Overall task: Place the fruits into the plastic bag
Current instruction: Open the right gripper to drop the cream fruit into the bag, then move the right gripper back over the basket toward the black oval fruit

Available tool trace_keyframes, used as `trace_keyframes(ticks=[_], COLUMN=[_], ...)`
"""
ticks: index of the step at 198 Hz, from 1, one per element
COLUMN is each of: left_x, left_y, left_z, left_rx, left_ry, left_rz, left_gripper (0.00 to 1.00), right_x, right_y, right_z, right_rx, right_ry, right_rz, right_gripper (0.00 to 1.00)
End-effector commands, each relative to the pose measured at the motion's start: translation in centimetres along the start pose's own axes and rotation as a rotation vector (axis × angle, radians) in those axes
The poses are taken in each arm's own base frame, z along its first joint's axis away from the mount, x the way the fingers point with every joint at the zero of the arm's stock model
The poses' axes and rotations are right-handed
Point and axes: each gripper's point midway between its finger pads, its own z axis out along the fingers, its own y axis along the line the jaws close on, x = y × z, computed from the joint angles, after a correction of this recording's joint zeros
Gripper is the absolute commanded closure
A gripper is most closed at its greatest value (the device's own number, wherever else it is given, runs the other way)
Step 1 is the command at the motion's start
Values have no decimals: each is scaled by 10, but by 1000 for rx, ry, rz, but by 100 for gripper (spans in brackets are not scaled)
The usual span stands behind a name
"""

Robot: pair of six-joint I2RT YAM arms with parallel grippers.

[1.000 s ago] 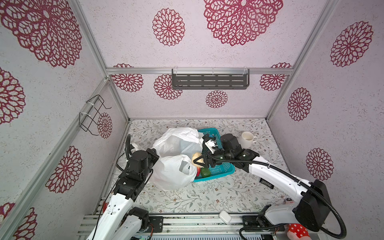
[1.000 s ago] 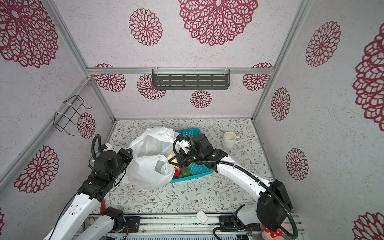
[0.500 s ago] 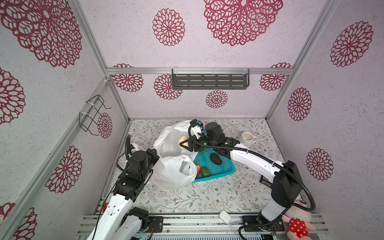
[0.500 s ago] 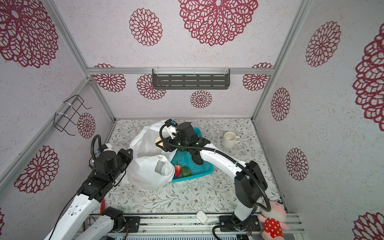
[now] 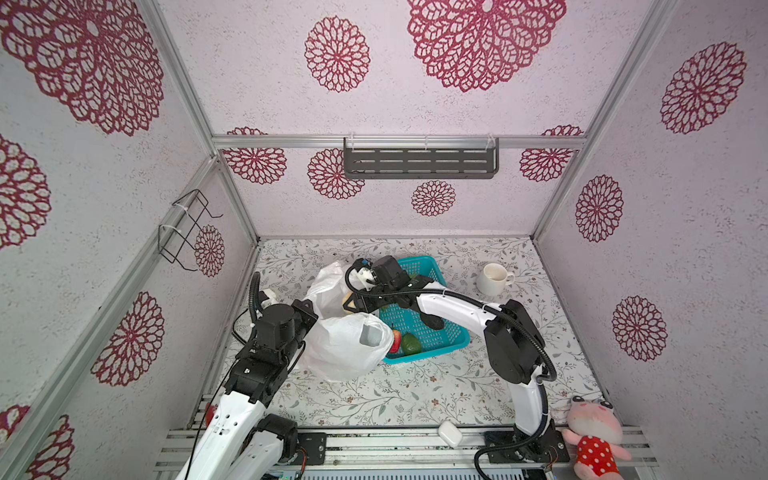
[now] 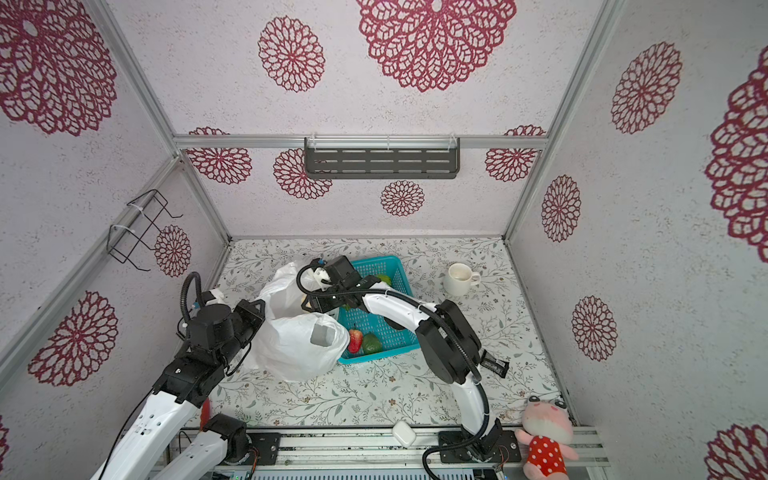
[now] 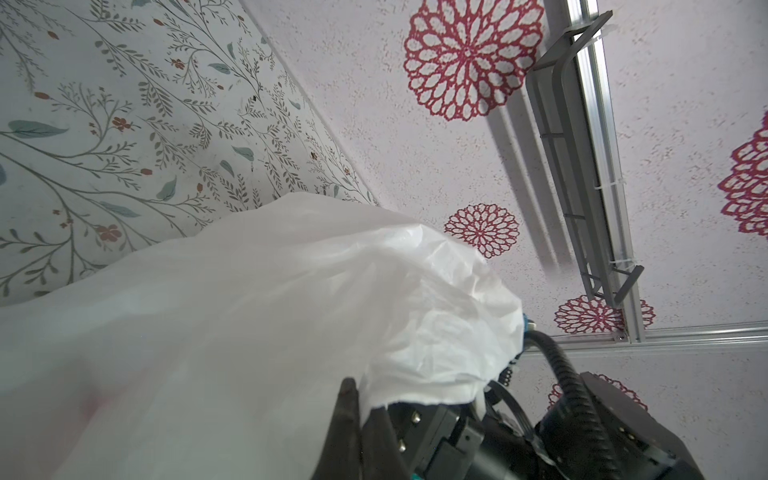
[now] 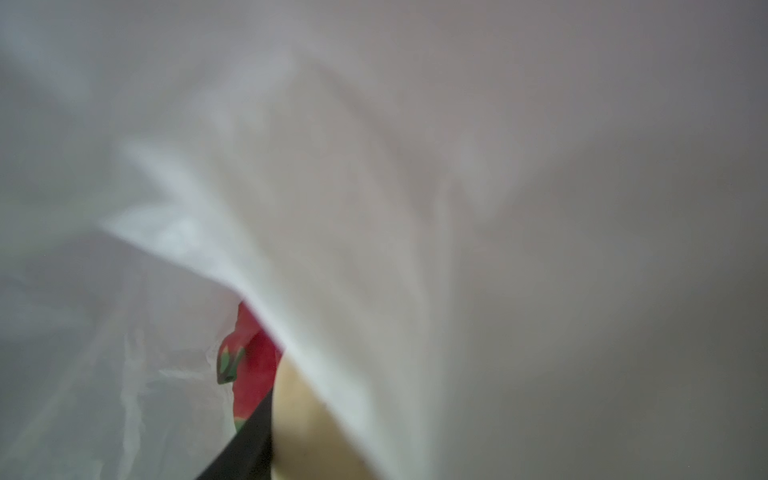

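The white plastic bag [image 5: 345,349] lies left of the teal basket [image 5: 440,332], its mouth held up. My left gripper [image 7: 357,411] is shut on the bag's edge, and it also shows in a top view [image 5: 307,309]. My right gripper [image 5: 353,305] reaches across to the bag's mouth, shut on the pale yellow fruit [image 5: 345,297]. In the right wrist view that fruit [image 8: 299,415] sits beside a black finger [image 8: 249,440] under bag film. A red fruit [image 5: 397,340] and an oval green fruit [image 5: 410,344] lie in the basket's near corner. Another green fruit [image 6: 384,279] peeks out at its far side.
A white mug [image 5: 492,279] stands at the back right. A pink plush toy [image 5: 594,432] and a small white case [image 5: 450,433] sit at the front edge. A grey shelf [image 5: 419,162] hangs on the back wall and a wire rack [image 5: 187,228] on the left wall.
My right gripper has carried the pale yellow fruit left and lowered it into the bag's mouth. The left gripper has kept its hold on the bag.
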Motion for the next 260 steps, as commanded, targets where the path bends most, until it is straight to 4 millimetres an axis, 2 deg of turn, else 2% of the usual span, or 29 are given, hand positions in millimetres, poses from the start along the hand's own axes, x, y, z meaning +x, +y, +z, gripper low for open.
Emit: trace_keyframes(ticks=[1,20,48,75,104,141,160,168,184,200,220,240,260], left_x=[0,1,2,0,-2,-1,0,0,0,1,2,3,4], left_y=[-1,1,5,7,8,10,9,9,9,9,8,8,7], left_z=[2,4,6,5,4,6,7,8,9,10,12,14,13], left_rx=[-9,-16,-22,-31,-40,-50,-54,-54,-55,-56,-54,-55,-51], left_ry=[0,0,-4,-16,-24,-20,-16,-15,-14,-11,-4,3,8], left_rz=[-9,-17,-31,-31,-31,-31,-29,-26,-24,-23,-19,-16,-17], left_gripper=[100,100,100,100,100,100,100,100,100,100,100,100,100], right_x=[-18,-23,-35,-48,-64,-61,-58,-58,-60,-60,-48,-26,-2], right_y=[6,5,14,21,26,42,38,33,9,-27,-80,-117,-137], right_z=[-21,-33,-60,-92,-136,-185,-207,-217,-233,-246,-254,-246,-225], right_rx=[28,61,76,88,83,-37,-35,-17,65,194,373,485,529], right_ry=[-43,-71,-134,-217,-319,-371,-424,-454,-509,-564,-598,-535,-427], right_rz=[-36,-69,-134,-171,-207,-256,-248,-234,-178,-78,90,199,259], right_gripper=[33,21,14,13,13,13,13,13,12,11,12,12,13])
